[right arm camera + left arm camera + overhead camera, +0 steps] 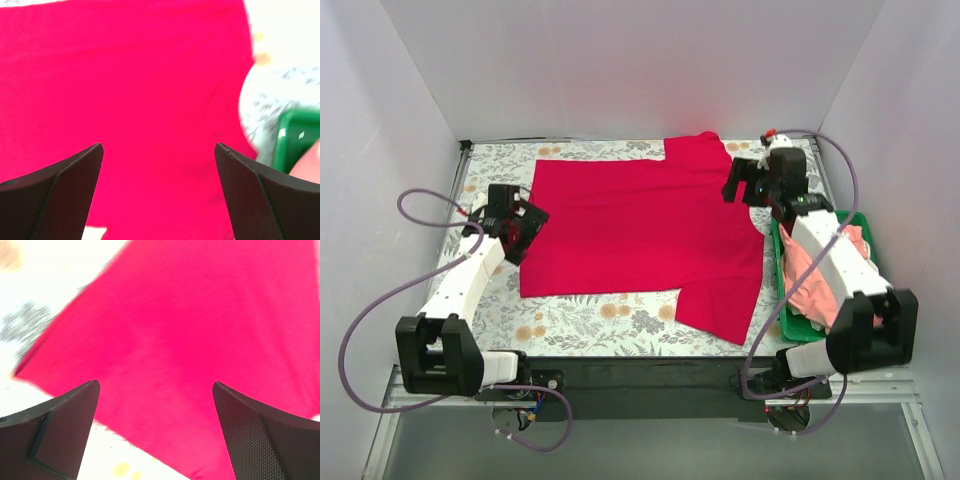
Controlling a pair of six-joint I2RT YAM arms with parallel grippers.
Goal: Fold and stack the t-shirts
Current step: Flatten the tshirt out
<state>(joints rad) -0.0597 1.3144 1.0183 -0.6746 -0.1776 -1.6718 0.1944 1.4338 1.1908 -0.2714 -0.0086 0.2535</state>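
Observation:
A large crimson red t-shirt (pixel 640 235) lies spread flat across the middle of the table, one sleeve at the back, one at the front right. My left gripper (pixel 525 228) is open and empty, hovering at the shirt's left edge; the red cloth (pixel 190 340) fills the left wrist view. My right gripper (pixel 740 183) is open and empty above the shirt's right side near the back sleeve; the right wrist view shows the red cloth (pixel 130 90). A salmon pink t-shirt (pixel 810 280) lies crumpled in the bin, partly hidden by my right arm. The maroon-pink shirt is not visible.
A green plastic bin (pixel 782 262) stands at the table's right edge; its corner shows in the right wrist view (pixel 295 137). The floral tablecloth (pixel 590 320) covers the table. White walls enclose the left, back and right sides.

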